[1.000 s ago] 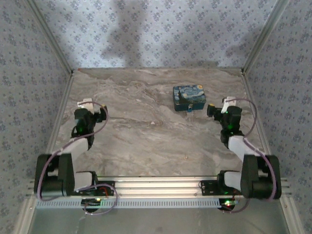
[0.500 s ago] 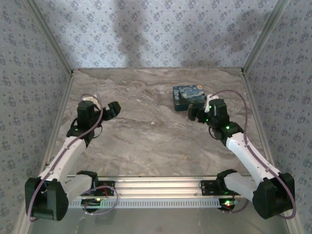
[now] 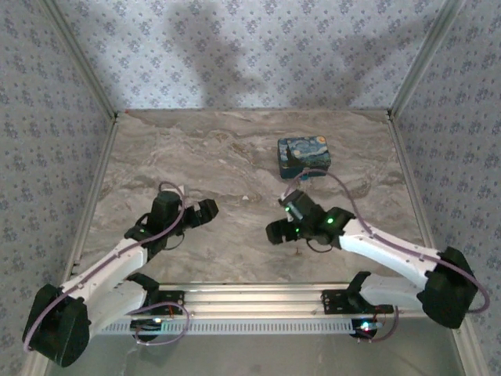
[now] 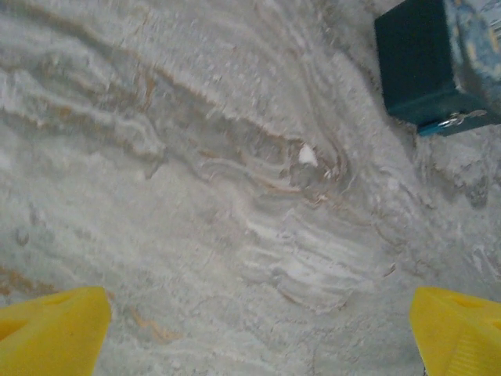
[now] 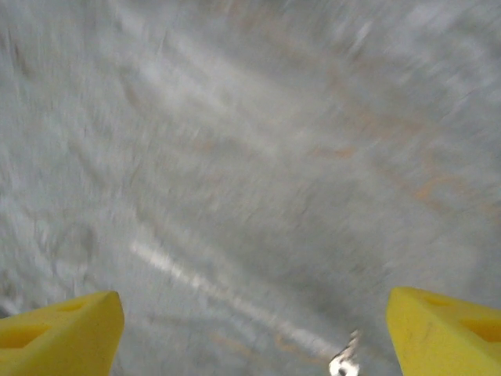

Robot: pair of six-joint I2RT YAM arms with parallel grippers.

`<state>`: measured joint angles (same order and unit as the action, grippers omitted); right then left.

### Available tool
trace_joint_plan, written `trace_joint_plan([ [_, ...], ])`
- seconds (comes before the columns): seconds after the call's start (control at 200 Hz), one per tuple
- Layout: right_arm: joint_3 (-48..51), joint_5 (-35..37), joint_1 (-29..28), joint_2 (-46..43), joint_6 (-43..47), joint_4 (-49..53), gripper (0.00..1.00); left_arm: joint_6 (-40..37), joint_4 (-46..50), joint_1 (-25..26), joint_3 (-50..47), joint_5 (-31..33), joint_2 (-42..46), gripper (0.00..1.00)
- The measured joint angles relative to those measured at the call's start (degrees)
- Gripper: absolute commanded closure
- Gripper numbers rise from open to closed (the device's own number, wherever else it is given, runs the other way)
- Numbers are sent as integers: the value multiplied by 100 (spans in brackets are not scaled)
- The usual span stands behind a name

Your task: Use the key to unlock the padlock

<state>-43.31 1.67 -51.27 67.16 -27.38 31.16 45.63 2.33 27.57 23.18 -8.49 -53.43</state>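
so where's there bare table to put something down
The far left of the table, from the box leftward, is bare, as is the middle stretch beyond the left gripper and right gripper. It is tight between those two, and at the box's near edge, where the padlock sits.

No legible text, label, brand, number or sign. Painted box [image 3: 304, 156], beyond right gripper [image 3: 274, 232]: swirl print, lettering not discernible. Wallpaper [image 3: 258, 55]: repeating floral motif, no characters made out.
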Motion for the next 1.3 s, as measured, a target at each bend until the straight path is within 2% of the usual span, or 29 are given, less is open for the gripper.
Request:
trace_joint_plan([
  [0.08,33,-79,-367,308,-140,122,16,57,-61,28,-9,44,-31,2],
  [0.18,66,-149,-457,601,-254,267,20,98,-170,31,-9,83,-39,2],
  [0.515,424,-581,555,675,-173,450,41,98,-256,74,-9,149,-118,2],
  [0.615,592,-693,706,675,-127,498,44,98,-264,74,-7,186,-208,2],
  [0.954,570,-645,732,1075,87,494,53,98,-365,205,107,186,-704,2],
  [1.304,452,-444,636,1215,127,640,64,98,-472,247,166,190,-748,2],
])
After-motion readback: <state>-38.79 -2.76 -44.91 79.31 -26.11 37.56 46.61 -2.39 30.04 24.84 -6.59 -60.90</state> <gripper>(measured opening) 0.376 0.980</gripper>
